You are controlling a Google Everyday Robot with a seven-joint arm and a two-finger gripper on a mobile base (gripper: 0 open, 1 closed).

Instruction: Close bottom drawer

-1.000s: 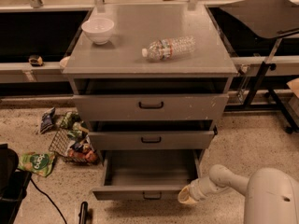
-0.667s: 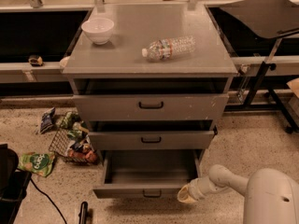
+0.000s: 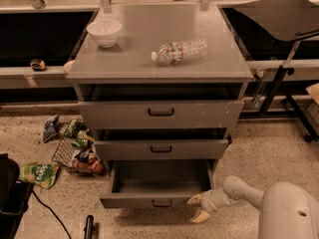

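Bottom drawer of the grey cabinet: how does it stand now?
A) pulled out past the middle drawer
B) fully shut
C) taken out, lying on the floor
A: the bottom drawer sticks out farther than the middle drawer above it; the gripper is beside its front right corner, jaws open.

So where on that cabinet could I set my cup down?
The front left of the cabinet top, between the bowl and the bottle, is bare, as is the back right corner. The open bottom drawer looks empty too. The gripper is by its front right corner, fingers open. The floor at left is crowded with snack bags.
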